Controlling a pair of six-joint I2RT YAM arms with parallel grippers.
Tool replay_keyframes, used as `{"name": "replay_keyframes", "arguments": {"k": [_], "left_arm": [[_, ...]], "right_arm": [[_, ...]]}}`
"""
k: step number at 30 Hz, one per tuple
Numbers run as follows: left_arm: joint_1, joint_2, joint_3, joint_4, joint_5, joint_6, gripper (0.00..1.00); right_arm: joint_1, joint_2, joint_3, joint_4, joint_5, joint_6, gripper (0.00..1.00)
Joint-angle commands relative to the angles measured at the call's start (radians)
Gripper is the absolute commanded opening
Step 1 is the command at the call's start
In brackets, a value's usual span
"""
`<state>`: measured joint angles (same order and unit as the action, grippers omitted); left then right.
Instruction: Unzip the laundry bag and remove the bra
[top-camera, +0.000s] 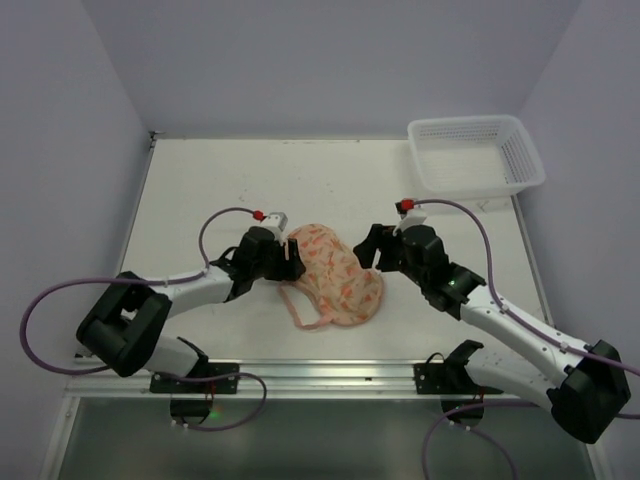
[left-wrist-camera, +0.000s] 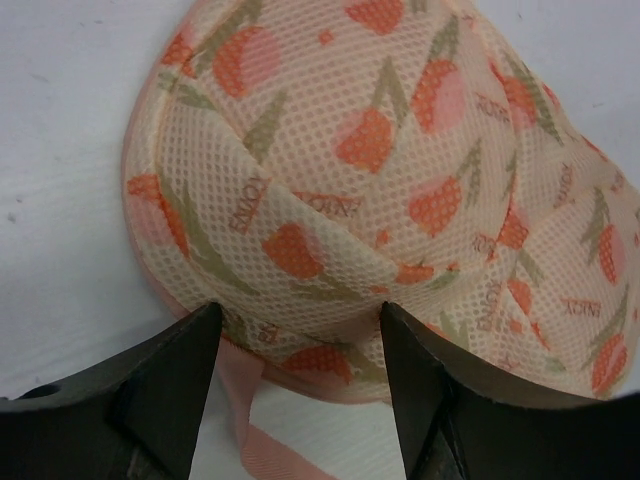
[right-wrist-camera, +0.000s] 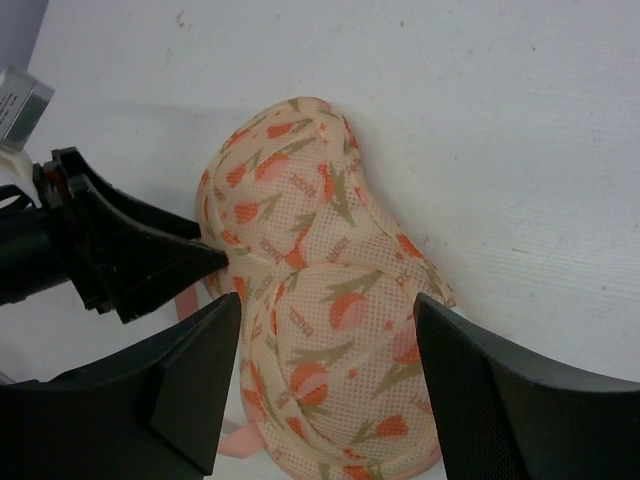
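My left gripper (top-camera: 293, 258) and right gripper (top-camera: 368, 247) flank laundry bag (top-camera: 335, 278), jaws spread, each blocking other's path across. Open table (top-camera: 230, 170) behind bag. White basket (top-camera: 475, 155) fills far right corner.

Pale lavender walls (top-camera: 330, 60) on three sides, white table (top-camera: 220, 180), white lattice basket (top-camera: 475, 155) at far right corner

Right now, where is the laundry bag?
In the top view, the laundry bag lies at the middle of the table, between the left claw and the right claw; the white basket sits apart at the far right corner.
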<state>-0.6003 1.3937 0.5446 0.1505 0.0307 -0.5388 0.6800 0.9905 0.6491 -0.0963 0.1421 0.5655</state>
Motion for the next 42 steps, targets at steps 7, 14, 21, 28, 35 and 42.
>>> {"name": "replay_keyframes", "arguments": {"k": [7, 14, 21, 28, 35, 42], "left_arm": [[0.137, 0.160, 0.228, 0.109, 0.120, 0.051, 0.73], [0.163, 0.297, 0.471, 0.066, 0.288, 0.120, 0.81], [0.060, 0.013, 0.368, -0.117, -0.066, 0.085, 0.83], [0.053, -0.064, 0.106, 0.033, 0.070, -0.035, 0.76], [0.043, -0.013, 0.081, 0.061, 0.127, -0.038, 0.74], [0.045, 0.160, 0.199, 0.060, 0.094, -0.043, 0.73]], "right_arm": [[-0.002, -0.019, -0.029, 0.064, 0.019, 0.022, 0.73], [-0.003, 0.040, -0.020, 0.078, -0.018, 0.022, 0.72], [-0.080, 0.184, 0.030, 0.084, -0.013, 0.037, 0.68], [-0.269, 0.473, 0.257, 0.025, -0.385, -0.065, 0.63], [-0.270, 0.603, 0.308, 0.018, -0.480, -0.121, 0.60], [-0.270, 0.631, 0.274, 0.023, -0.453, -0.089, 0.58]]}}
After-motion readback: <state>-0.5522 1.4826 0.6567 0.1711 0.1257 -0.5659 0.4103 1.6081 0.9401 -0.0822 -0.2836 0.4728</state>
